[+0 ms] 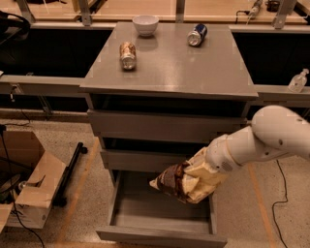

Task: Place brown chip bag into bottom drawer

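Speckled floor, grey cabinet, torn cardboard box at left, pale wooden benches behind

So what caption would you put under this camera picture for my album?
The robot's pincer hangs over the open grey bottom drawer, holding a crinkly brown-and-cream chip bag.

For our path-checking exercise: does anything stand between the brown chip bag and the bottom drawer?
Nothing visible does. The claw, at the arm's end, carries the brown chip bag directly above the bottom drawer, which is pulled out, its visible floor bare.
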`<state>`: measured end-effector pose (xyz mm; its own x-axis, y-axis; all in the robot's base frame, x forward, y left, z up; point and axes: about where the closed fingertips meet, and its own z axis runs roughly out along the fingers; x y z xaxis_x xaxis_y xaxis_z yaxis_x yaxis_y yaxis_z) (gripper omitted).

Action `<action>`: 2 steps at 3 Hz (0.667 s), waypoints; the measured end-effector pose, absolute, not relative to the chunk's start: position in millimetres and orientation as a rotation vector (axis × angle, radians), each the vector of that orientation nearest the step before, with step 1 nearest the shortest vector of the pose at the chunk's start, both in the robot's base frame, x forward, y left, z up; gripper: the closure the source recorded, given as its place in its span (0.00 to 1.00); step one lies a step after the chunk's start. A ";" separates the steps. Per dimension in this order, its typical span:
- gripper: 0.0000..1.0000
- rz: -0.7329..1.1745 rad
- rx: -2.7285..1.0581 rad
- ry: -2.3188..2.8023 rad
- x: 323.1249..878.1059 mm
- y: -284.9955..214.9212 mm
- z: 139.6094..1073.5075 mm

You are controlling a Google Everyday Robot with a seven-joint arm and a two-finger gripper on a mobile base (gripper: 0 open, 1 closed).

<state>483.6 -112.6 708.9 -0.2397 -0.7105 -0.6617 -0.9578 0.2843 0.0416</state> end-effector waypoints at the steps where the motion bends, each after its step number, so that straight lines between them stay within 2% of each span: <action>1: 1.00 0.682 -1.465 2.061 486.1 -107.0 647.9; 2: 1.00 0.763 -1.412 2.126 504.6 -108.9 581.8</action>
